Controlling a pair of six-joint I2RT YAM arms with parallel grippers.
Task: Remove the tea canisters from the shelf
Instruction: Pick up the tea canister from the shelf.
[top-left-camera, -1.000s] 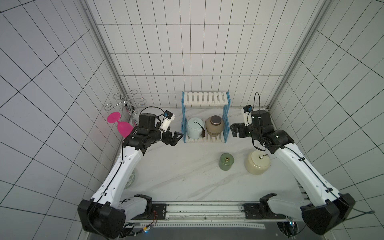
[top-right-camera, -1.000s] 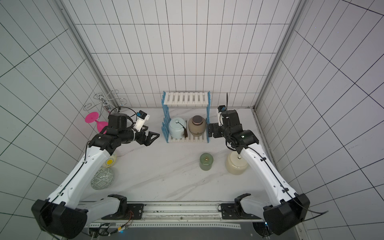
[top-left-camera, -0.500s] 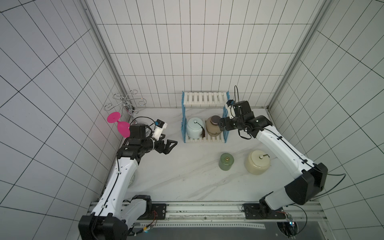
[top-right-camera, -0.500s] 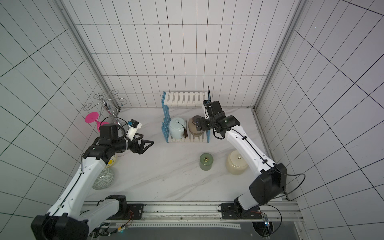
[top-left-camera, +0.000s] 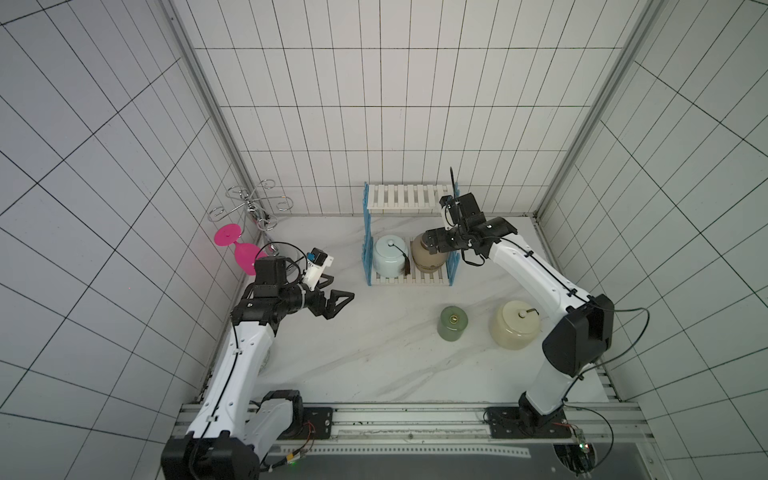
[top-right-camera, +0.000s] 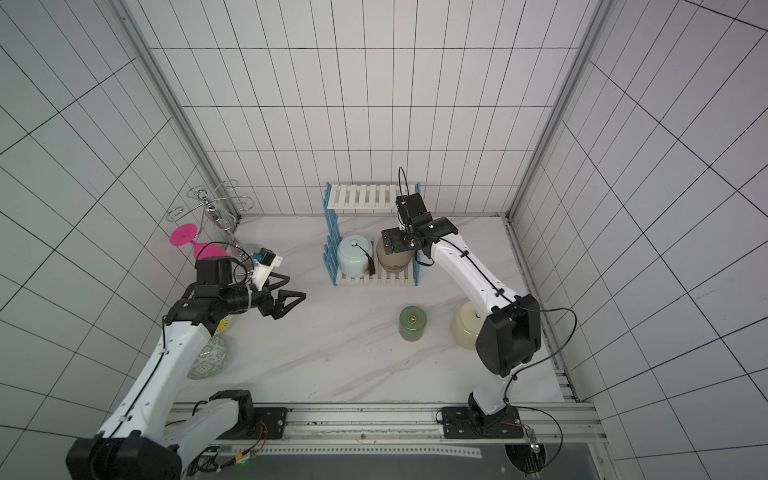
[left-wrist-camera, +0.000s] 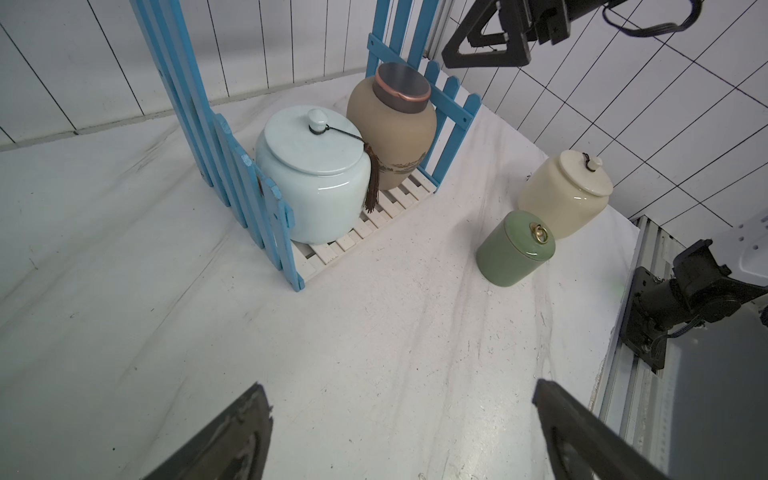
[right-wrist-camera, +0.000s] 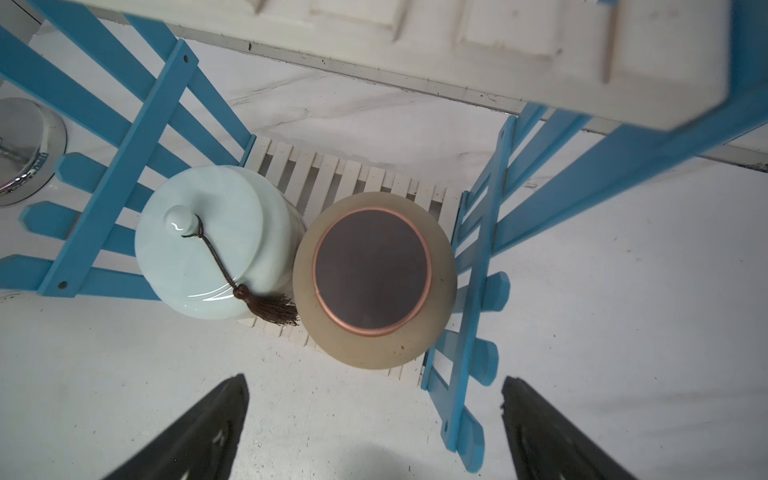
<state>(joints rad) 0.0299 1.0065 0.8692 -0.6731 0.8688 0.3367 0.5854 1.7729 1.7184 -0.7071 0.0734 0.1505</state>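
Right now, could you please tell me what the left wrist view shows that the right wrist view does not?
Only the left wrist view shows the sage-green canister and the cream jar standing on the table. Only the right wrist view shows the top board from above and a chrome base. Both show the pale-blue jar and tan-brown jar side by side on the shelf's lower board.

Left arm (top-left-camera: 241, 353): lower left, reaching toward centre; left gripper (top-left-camera: 340, 291), jaws spread wide. Right arm (top-left-camera: 536, 274): arched to upper centre; right gripper (top-left-camera: 430, 244) pointing down, jaws wide.
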